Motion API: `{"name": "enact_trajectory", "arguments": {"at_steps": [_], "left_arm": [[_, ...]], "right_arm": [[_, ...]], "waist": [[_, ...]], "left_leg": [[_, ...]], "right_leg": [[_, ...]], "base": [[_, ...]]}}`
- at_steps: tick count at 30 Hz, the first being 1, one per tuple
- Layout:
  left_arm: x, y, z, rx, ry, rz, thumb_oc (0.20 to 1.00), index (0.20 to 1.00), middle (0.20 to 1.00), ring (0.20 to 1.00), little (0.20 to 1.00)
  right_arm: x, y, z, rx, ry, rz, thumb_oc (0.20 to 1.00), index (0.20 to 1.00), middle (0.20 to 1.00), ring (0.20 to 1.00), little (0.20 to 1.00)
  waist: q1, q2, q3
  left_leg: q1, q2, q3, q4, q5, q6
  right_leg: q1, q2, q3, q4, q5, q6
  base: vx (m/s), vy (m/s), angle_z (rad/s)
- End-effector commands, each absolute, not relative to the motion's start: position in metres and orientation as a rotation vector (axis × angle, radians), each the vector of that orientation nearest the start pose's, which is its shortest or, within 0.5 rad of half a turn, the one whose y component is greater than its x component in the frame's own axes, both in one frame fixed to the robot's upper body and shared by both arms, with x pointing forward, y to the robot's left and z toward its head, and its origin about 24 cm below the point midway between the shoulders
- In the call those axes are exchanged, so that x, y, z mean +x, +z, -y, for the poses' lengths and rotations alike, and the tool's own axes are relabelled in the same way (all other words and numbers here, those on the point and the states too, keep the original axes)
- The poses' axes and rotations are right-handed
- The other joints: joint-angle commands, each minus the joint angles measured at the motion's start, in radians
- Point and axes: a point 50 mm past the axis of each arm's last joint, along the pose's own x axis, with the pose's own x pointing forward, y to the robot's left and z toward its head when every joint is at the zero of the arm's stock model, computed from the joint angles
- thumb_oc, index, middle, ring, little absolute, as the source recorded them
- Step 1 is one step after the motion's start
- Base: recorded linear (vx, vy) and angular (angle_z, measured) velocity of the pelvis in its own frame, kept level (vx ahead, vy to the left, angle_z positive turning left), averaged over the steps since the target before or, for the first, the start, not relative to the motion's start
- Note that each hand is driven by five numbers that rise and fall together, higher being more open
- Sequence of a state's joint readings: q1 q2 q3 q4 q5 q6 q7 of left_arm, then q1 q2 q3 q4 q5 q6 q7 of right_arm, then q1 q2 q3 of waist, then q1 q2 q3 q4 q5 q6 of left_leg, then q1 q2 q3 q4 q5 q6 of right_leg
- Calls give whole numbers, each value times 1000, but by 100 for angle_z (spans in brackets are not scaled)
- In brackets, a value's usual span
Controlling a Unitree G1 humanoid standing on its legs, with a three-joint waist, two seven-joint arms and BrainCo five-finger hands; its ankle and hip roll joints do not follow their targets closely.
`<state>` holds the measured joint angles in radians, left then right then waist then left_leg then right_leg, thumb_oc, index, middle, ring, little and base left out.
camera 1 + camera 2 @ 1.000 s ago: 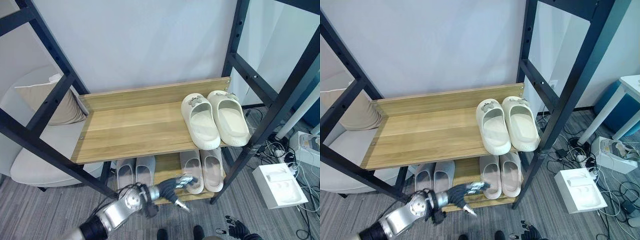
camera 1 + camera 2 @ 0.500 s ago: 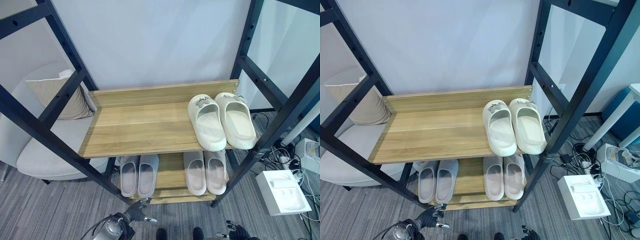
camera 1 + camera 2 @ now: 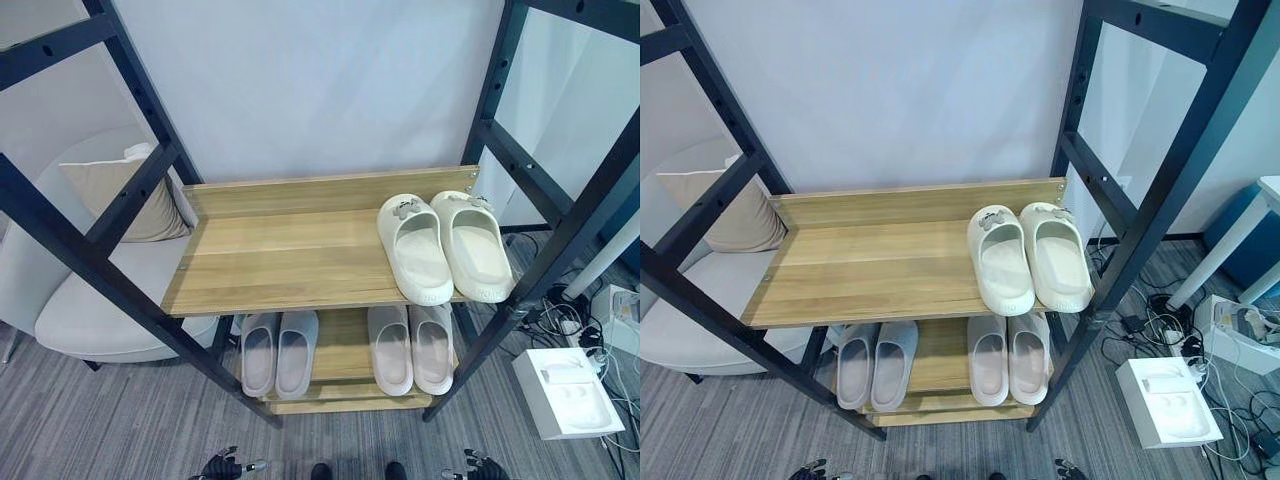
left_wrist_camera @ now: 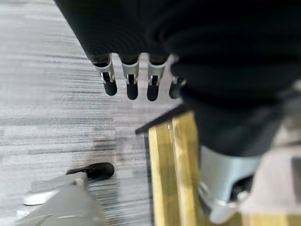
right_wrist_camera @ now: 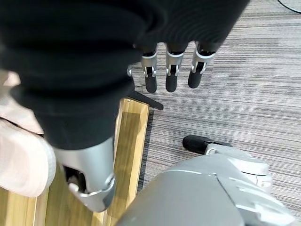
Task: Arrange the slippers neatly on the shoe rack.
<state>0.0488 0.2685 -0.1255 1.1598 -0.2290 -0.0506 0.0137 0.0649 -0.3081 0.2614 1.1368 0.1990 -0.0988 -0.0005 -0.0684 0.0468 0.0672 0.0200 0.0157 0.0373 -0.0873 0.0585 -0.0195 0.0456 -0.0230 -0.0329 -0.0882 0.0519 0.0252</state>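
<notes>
Grey carpet (image 3: 110,420) lies under the black-framed shoe rack (image 3: 300,250). Cream slippers (image 3: 445,245), one pair, sit side by side at the right end of the upper wooden shelf (image 3: 280,255), heels toward the near edge. Lower shelf (image 3: 342,350): grey pair (image 3: 276,352) at left, pale pinkish pair (image 3: 411,346) at right, partly hidden under the upper board. Wrist views add the hands: left hand (image 4: 134,77) and right hand (image 5: 171,70), fingers straight and apart, empty, above carpet near the lower shelf's edge. Head views cut both off at the bottom. Left: beige cushion (image 3: 125,195) on a white chair (image 3: 95,310).
</notes>
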Motion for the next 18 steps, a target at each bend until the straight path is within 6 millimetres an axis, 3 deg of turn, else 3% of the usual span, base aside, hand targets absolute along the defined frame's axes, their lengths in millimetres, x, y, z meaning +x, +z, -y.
{"name": "enact_trajectory", "arguments": {"at_steps": [1,8,18], "left_arm": [[130,-142,-258,86,306,-1016,1000,1000,1000,1000,1000],[146,-137,-248,80,284,-945,1000,1000,1000,1000,1000],[158,-133,-234,102,204,-883,1000,1000,1000,1000,1000]], "right_arm": [[101,-152,245,-225,-101,-1084,1000,1000,1000,1000,1000],[104,-149,250,-207,-153,-1063,1000,1000,1000,1000,1000],[140,-131,244,-181,-129,-868,1000,1000,1000,1000,1000]], "waist": [[17,-44,29],[12,-48,22],[7,-52,10]], "left_leg": [[40,33,-21,0,-45,-44],[46,33,-18,0,-50,-43],[54,37,-10,0,-53,-42]], "right_leg": [[38,-47,-19,1,-87,80],[40,-48,-16,1,-87,81],[44,-49,-7,1,-88,83]], "base": [[0,0,0],[0,0,0],[0,0,0]]}}
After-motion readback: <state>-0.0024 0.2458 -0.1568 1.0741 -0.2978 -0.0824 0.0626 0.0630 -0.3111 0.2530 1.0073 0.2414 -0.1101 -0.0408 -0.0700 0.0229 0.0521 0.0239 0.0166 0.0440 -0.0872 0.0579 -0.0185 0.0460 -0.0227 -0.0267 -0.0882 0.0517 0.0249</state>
